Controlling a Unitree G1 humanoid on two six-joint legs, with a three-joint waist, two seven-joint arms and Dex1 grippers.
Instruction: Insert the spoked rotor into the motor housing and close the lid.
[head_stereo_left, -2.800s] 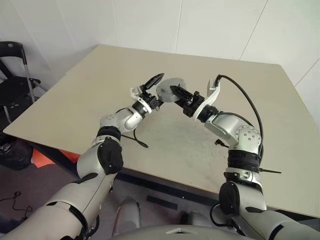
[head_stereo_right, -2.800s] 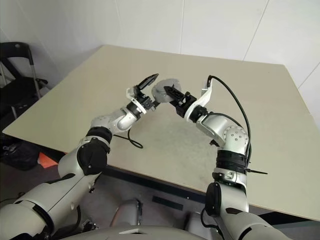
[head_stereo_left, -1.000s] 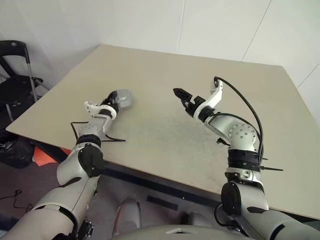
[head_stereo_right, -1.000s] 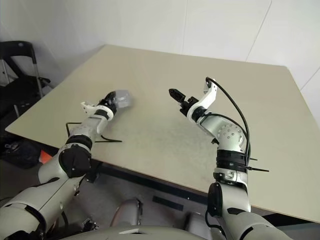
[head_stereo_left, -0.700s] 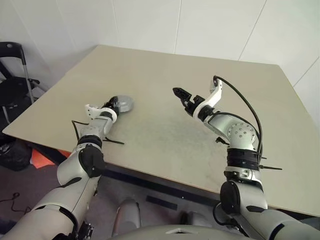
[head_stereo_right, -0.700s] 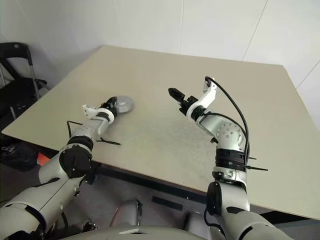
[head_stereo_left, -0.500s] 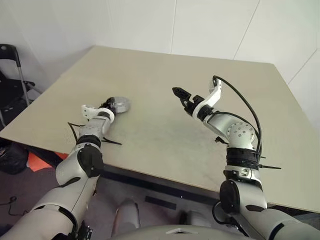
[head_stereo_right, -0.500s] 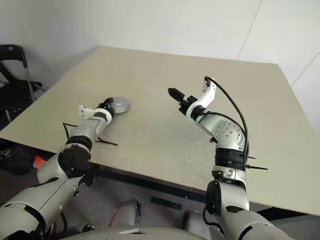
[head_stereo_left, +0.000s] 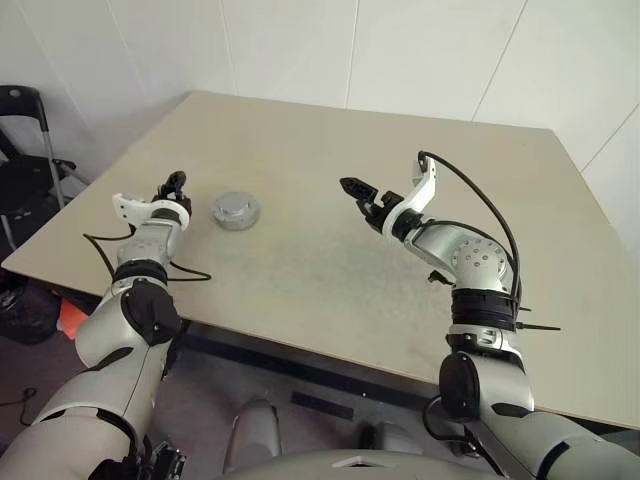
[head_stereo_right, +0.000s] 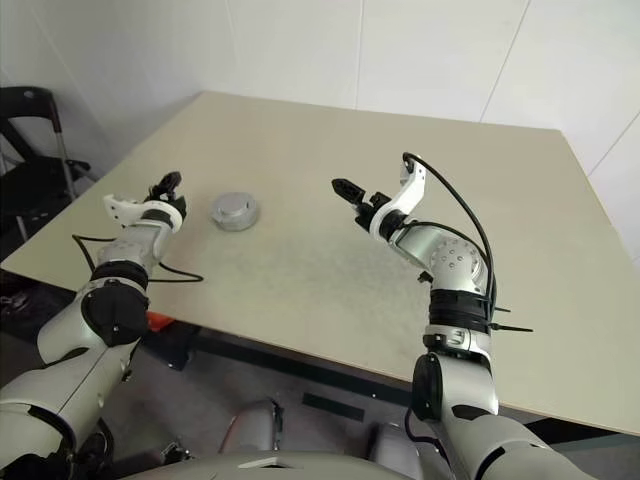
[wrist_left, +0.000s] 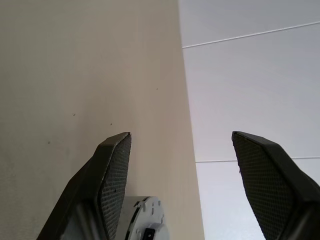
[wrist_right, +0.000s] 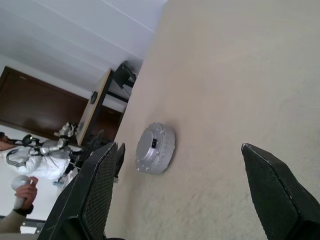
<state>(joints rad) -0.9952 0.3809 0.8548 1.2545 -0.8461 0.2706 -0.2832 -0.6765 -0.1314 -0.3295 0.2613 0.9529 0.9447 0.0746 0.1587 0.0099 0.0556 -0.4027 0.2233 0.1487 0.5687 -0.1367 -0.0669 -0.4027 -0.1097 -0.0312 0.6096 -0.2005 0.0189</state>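
The motor housing, a short round silvery cup, stands on the beige table left of the middle, with the flat grey lid and its dark hub lying on top. The spoked rotor is hidden. My left gripper hovers a hand's width to the left of the housing, apart from it; in the left wrist view it is open and empty, with the housing's rim low between the fingers. My right gripper hangs over the table's middle, open and empty, to the right of the housing.
A black cable from my left arm loops out above the table near its front left edge. A black chair stands beyond the table's left side. A person's hand with a controller shows far off past the table.
My left gripper set the housing down on the table, let go, opened and drew off to the left and a little up. The right arm has stayed put.
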